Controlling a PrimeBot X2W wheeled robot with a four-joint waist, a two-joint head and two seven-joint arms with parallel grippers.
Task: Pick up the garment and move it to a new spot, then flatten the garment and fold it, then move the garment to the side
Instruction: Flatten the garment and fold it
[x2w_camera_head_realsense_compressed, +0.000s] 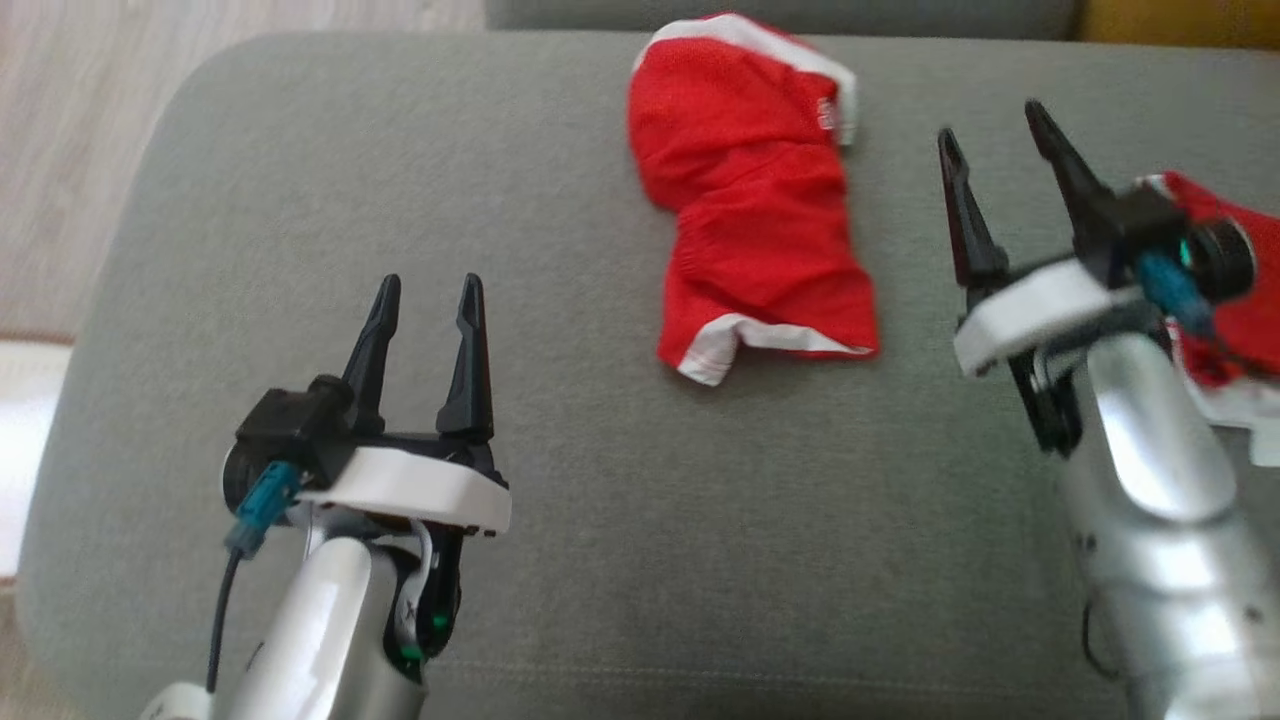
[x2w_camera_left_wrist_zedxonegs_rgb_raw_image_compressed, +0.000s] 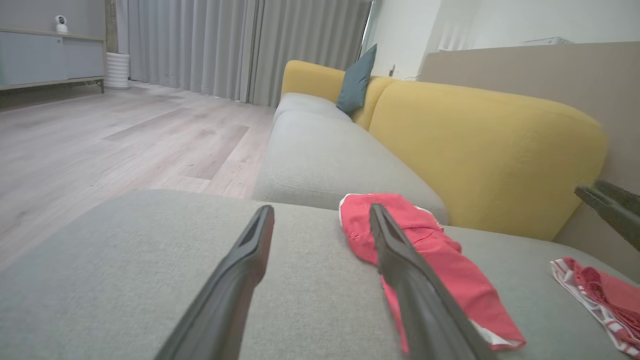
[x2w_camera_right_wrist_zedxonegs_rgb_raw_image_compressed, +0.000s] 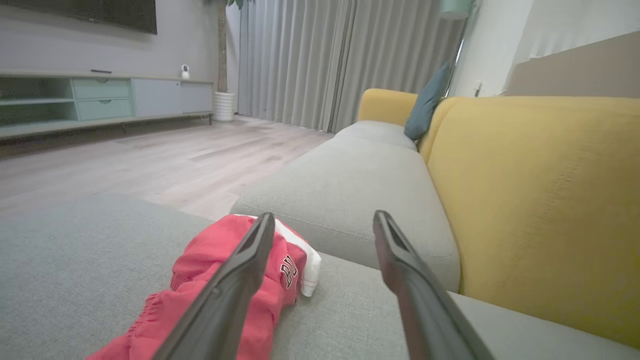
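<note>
Both pincers released and empty; red shorts lie bunched on the grey seat, and flattening looks like the step in hand.

Nearest me, the left gripper (x2w_camera_head_realsense_compressed: 430, 285) hovers over the bare grey cushion (x2w_camera_head_realsense_compressed: 560, 520) with its fingers spread and nothing between them, well apart from the cloth. Further in, the red shorts (x2w_camera_head_realsense_compressed: 750, 220) lie crumpled lengthwise, with a white-trimmed hem at the near end and more white trim at the far end. The right gripper (x2w_camera_head_realsense_compressed: 990, 120) stands just right of them, also spread and empty. A second red garment (x2w_camera_head_realsense_compressed: 1245, 310), partly hidden behind its wrist, is best left alone. My reading: each gripper should pinch one side edge low against the cushion, then draw apart sideways without dragging the whole piece. Beyond is the yellow backrest (x2w_camera_left_wrist_zedxonegs_rgb_raw_image_compressed: 480, 150).
</note>
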